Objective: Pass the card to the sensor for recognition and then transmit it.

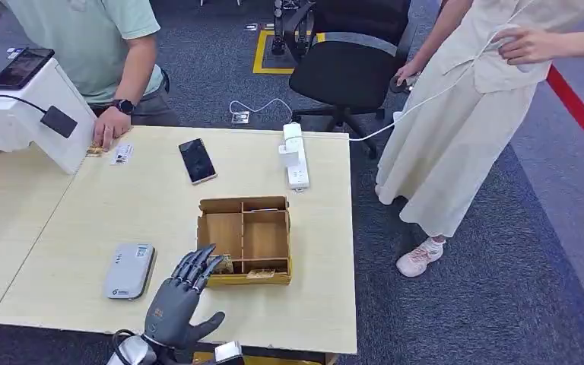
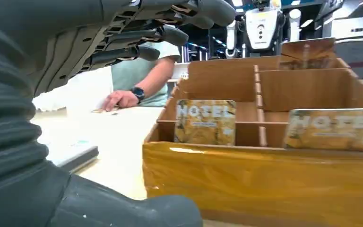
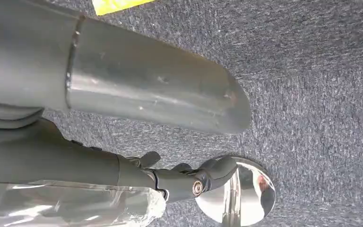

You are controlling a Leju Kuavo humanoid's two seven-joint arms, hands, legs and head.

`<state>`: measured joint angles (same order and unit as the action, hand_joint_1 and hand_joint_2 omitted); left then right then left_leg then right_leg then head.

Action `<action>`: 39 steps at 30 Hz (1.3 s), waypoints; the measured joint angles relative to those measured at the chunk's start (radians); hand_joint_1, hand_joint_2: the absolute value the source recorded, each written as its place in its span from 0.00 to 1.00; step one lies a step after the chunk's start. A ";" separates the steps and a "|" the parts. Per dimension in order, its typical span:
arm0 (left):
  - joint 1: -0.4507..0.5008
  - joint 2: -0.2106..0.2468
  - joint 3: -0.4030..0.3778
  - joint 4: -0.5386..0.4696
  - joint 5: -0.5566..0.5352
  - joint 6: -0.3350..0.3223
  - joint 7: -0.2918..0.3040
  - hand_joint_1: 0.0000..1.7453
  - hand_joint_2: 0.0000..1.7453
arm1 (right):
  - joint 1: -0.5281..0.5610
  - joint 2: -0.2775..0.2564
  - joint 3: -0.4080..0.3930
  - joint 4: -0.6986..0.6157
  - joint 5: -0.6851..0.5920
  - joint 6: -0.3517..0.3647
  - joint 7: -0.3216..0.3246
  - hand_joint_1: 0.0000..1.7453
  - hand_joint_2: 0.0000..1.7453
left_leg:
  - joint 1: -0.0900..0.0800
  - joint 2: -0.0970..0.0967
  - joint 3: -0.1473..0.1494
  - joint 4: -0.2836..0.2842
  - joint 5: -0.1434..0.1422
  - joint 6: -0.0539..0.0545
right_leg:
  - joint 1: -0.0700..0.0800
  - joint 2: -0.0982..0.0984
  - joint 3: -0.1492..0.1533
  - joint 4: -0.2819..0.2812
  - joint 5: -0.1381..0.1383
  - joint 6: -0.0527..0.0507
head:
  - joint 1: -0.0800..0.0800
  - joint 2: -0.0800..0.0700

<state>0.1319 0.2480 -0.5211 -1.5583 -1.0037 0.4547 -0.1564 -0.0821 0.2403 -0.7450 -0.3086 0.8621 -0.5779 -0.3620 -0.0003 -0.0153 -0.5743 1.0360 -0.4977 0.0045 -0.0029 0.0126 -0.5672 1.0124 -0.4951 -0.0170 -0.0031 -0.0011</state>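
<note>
Left hand: the grey, dark-fingered left hand is reaching up from the bottom centre of the head view, fingers spread wide and holding nothing, with the fingertips hovering at the near left corner of the box.
Right hand: the right hand is hanging over grey carpet in the right wrist view; I cannot tell whether it is open or closed.
Card: the gold "HOTEL" printed card is standing upright in the near left slot of the box, centre of the left wrist view, just beyond the fingers and not yet touched.
Second card: another gold card is leaning in the near right slot.
Box: the shallow brown cardboard divider box is sitting in the lower centre of the head view on the pale wooden table.
Sensor: the white card reader stand is standing at the upper left of the head view, well apart from the box, with a person's hand resting just beside it.
Other items: a white-grey flat device is lying left of the hand; a black phone and a white power strip are lying further up the table.
Step, as I judge it: the reach to pick the card is under way.
Risks: the thin card is offering little edge, so the fingers could be pushing it flat into the slot or slipping off; the light box could be sliding or tipping if the fingers press its wall; the long carry to the reader could be ending near the person's hand.
</note>
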 joint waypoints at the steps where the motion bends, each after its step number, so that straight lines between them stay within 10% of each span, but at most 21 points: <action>1: 0.000 0.000 -0.007 0.000 0.000 0.000 0.000 0.00 1.00 | 0.000 0.000 0.000 0.000 0.000 0.000 0.000 0.00 0.00 | 0.000 0.000 0.000 0.000 0.000 0.000 | 0.000 0.000 0.000 0.000 0.000 0.000 | 0.000 0.000; 39: -0.237 -0.182 -0.111 0.260 -0.011 -0.009 -0.028 0.00 1.00 | -0.006 0.000 0.054 0.008 0.021 -0.009 0.015 0.00 0.00 | 0.000 0.000 0.000 0.000 0.000 0.000 | 0.000 0.000 0.000 0.000 0.000 0.000 | 0.000 0.000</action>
<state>-0.1048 0.0664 -0.6325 -1.2985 -1.0143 0.4460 -0.1846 -0.0881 0.2407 -0.6912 -0.3006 0.8827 -0.5867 -0.3471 -0.0006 -0.0156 -0.5742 1.0364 -0.4977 0.0046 -0.0032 0.0126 -0.5673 1.0124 -0.4949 -0.0168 -0.0031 -0.0011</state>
